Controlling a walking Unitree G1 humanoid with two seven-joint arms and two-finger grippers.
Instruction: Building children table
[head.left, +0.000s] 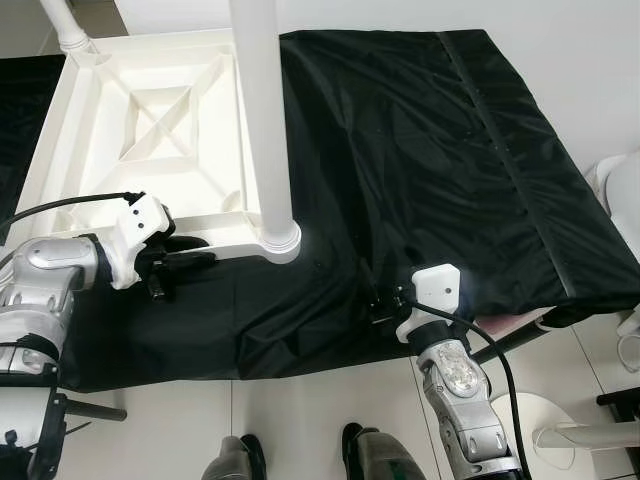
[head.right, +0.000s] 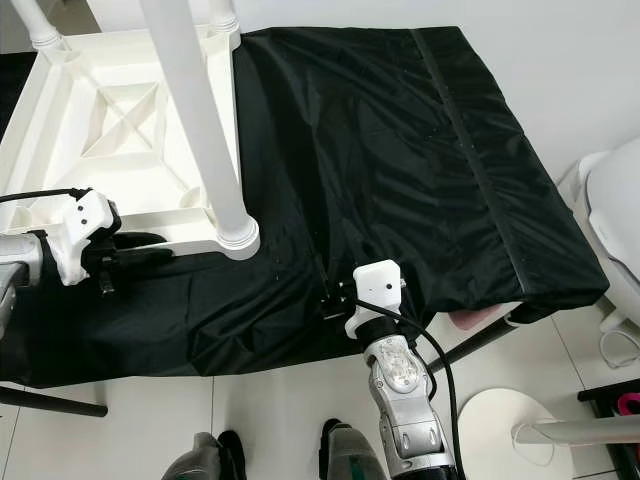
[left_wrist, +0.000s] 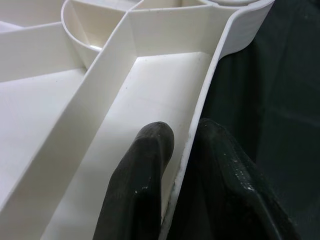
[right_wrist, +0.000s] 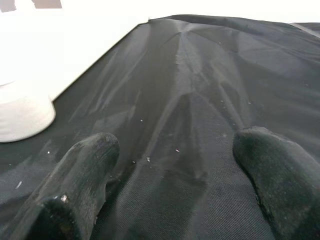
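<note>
The left gripper (head.left: 185, 252) pinches the near rim of the upturned white plastic children's table (head.left: 150, 130); the right gripper (head.left: 378, 303), spread wide, rests right of its near-right white leg (head.left: 262, 110).

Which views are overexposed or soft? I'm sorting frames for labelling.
Right wrist view: the white table part is blown out, the near right tool fingers blurred. Left wrist view: evenly lit, the left tool fingers soft against the tabletop rim. Left eye view: sharp, glare on the leg socket, black cloth sheen.
</note>
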